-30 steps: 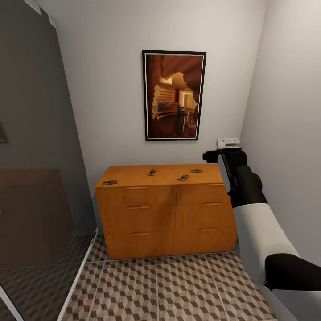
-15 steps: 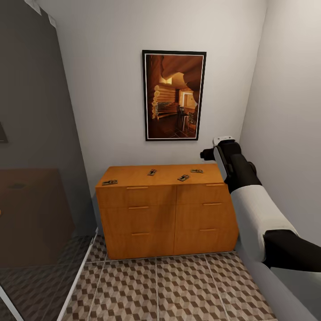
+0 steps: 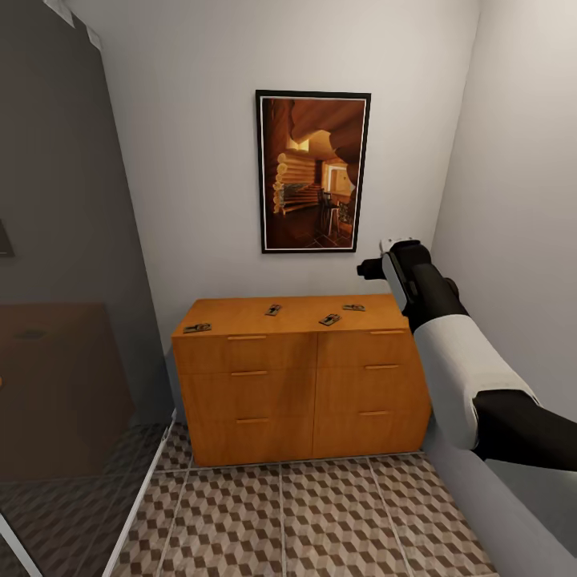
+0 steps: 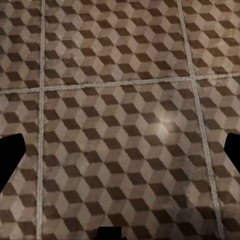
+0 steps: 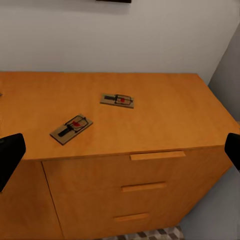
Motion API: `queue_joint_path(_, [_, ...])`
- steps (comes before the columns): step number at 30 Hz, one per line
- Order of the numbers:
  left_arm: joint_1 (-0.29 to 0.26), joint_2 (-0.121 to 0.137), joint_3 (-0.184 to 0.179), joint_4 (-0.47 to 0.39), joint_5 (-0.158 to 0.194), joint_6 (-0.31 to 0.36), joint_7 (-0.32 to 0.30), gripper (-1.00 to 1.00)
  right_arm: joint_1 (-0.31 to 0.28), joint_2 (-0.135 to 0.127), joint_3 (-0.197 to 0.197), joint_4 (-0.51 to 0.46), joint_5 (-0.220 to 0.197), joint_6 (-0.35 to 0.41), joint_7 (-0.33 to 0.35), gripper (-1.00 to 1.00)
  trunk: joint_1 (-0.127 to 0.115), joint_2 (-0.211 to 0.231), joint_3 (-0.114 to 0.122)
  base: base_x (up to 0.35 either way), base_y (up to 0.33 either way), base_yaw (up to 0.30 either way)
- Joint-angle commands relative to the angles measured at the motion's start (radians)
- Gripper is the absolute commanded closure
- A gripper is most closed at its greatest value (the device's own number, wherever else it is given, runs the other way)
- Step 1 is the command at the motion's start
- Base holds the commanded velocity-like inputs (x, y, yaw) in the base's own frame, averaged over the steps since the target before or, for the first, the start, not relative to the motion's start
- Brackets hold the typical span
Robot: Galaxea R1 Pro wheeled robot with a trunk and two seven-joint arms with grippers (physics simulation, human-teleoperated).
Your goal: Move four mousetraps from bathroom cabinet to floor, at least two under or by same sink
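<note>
The orange-brown cabinet [image 3: 296,385] stands against the far wall. Several mousetraps lie on its flat top: one at the left front corner [image 3: 197,328], one near the back middle [image 3: 273,309], and two towards the right [image 3: 329,319] [image 3: 353,307]. My right arm [image 3: 437,320] is raised beside the cabinet's right end. In the right wrist view my right gripper [image 5: 120,152] is open above the front edge, facing two mousetraps [image 5: 71,128] [image 5: 117,100]. My left gripper [image 4: 120,155] is open over the bathroom floor [image 4: 120,100], holding nothing. The sink is out of view.
A framed picture [image 3: 312,171] hangs above the cabinet. A dark glass partition [image 3: 64,280] closes off the left side and a white wall [image 3: 521,200] runs close on the right. Cube-patterned floor tiles [image 3: 304,521] lie in front of the cabinet.
My right arm has lifted and swung slightly left, bringing its wrist higher beside the cabinet's right end. The mousetraps and the camera have not moved.
</note>
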Motion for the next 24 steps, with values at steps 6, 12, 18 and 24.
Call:
queue_joint_path(6, [-0.001,0.0,-0.001,0.001,-0.001,-0.007,0.001,-1.0,-0.002,0.0,-0.001,0.002,0.009,0.004,0.078,-1.0,0.0,-0.001,-0.001,0.0,0.0,0.0])
queue_joint_path(12, [-0.001,0.0,-0.002,0.001,-0.001,-0.008,0.001,-1.0,-0.003,0.0,-0.002,0.003,0.01,0.003,0.139,-1.0,0.0,-0.001,-0.001,0.0,0.0,0.0])
queue_joint_path(18, [-0.001,0.0,-0.002,0.0,-0.002,-0.008,0.001,-1.0,-0.003,0.0,-0.001,0.003,0.011,0.003,0.153,-1.0,0.0,-0.001,-0.001,0.0,0.0,0.0])
queue_joint_path(24, [-0.001,0.0,-0.002,0.0,-0.002,-0.008,0.001,-1.0,-0.003,0.001,0.001,0.004,0.012,-0.005,0.154,-1.0,0.0,-0.001,-0.001,0.0,0.0,0.0])
